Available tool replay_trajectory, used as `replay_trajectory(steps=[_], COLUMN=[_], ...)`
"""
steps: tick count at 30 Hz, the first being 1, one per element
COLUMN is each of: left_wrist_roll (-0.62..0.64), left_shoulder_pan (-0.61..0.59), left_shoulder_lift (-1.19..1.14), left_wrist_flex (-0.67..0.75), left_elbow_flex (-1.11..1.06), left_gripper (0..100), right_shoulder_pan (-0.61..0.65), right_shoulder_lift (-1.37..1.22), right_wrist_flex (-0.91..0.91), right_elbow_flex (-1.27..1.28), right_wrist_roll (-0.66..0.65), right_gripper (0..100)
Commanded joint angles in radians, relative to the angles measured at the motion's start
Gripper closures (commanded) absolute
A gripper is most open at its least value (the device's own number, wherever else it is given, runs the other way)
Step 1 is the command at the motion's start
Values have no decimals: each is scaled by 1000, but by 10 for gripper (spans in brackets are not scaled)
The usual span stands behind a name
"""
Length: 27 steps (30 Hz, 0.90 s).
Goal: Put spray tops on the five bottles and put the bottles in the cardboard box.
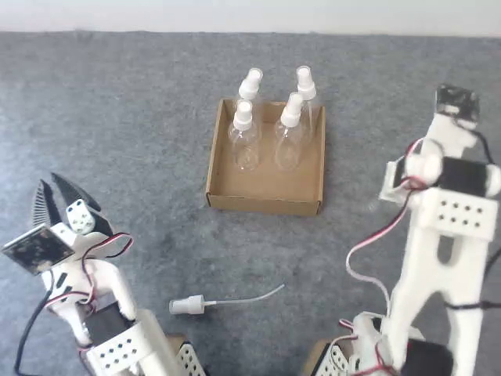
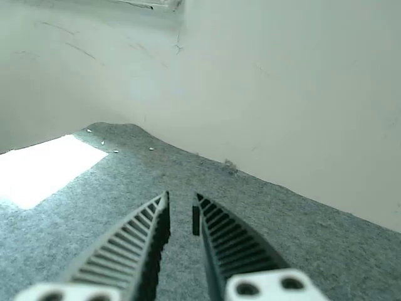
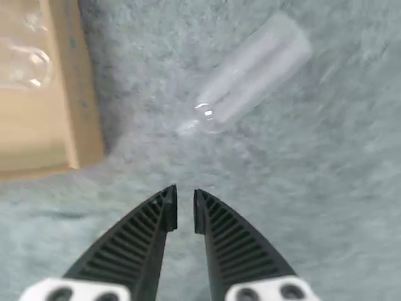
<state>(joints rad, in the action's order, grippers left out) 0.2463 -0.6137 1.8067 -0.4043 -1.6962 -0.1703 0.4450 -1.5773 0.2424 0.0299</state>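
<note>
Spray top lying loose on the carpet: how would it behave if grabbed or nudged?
The spray top is small, so probably very light and easily knocked aside. Its thin dip tube visibly curves, so it likely bends if gripped there. Lying on its side, the round head may roll or pivot when pushed.
</note>
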Motion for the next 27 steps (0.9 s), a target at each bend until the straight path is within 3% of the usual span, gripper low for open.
replay_trajectory(steps=[1,8,15,24,27], left_wrist_roll=[-9,-9,-9,-9,-9], left_shoulder_pan=[2,2,2,2,2], left_shoulder_lift=[18,18,18,18,18], left_wrist_flex=[25,25,25,23,23], left_elbow_flex=[12,12,12,12,12], left_gripper=[938,938,938,938,938], right_shoulder_pan=[-97,-150,-151,-150,-142], right_shoulder_lift=[-62,-127,-171,-254,-269], right_wrist_flex=[-16,-19,-21,-10,-10], right_elbow_flex=[-137,-149,-146,-150,-150], right_wrist_roll=[-284,-526,-947,-1258,-1344], right_gripper=[993,992,992,990,913])
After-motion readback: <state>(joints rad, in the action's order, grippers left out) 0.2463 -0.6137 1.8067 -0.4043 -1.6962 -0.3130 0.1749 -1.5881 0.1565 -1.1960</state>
